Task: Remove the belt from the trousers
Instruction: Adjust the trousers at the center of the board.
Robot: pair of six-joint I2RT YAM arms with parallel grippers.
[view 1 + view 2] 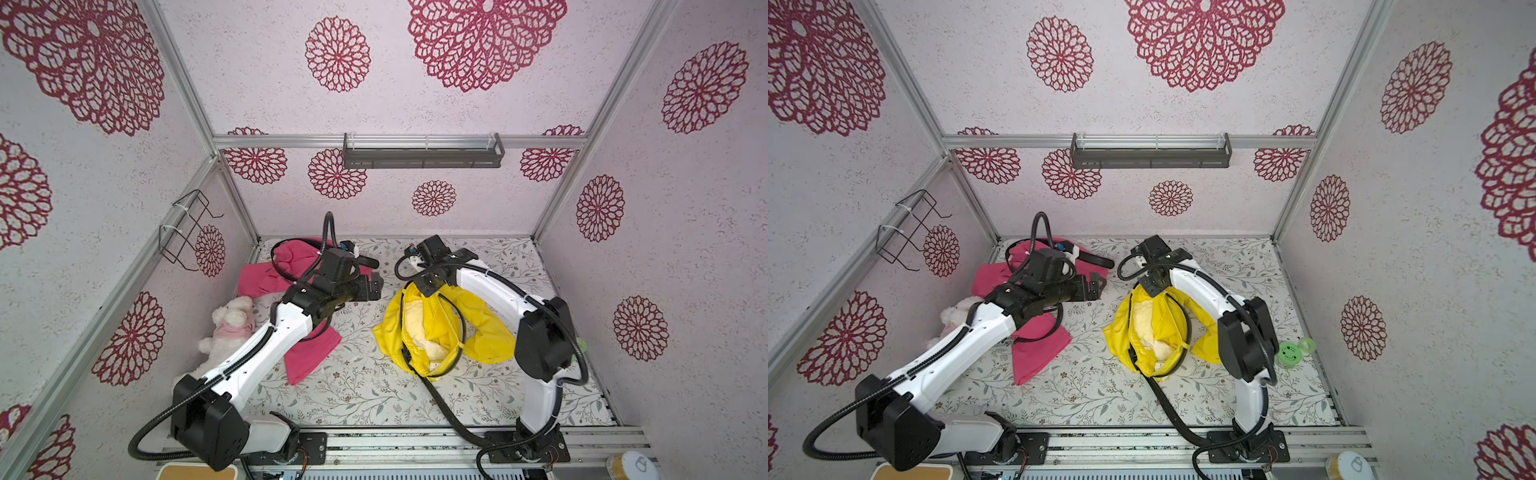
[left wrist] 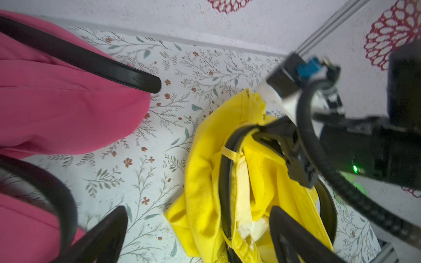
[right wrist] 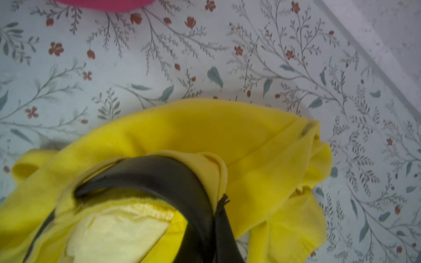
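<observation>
Right claw (image 1: 428, 289) is clamped shut on the black belt (image 1: 402, 332). The grip is at the raised peak of the waistband of the crumpled yellow cotton trousers (image 1: 486, 328), centre-right in both top views. Can't tell if it pinches cloth as well.

Key geometry: the belt runs as a long narrow loop round the waist opening. Its long axis goes top-to-bottom in frame, from the pinch toward the near edge of the floral table sheet (image 1: 357, 374). So the right claw sits at the belt's upper end and the rest of it lies down-frame. In the left wrist view a yellow fabric belt loop (image 2: 230, 153) wraps the belt just past the pinch. It's threaded there, so not out yet.

Left claw (image 1: 376, 286) is wide open and empty, hovering between the pink trousers (image 1: 311, 357) and the yellow pair. It's near the waistband peak but clear of the cloth. The belt lies right and slightly down-frame of it. The right arm is nearer, being already on the belt.

My read: pulling along that long axis drags the trousers too unless the left claw pins the cloth. Wrong-target risk: a second black strap (image 1: 368, 262) on the pink pair, just up-frame of the left claw.
</observation>
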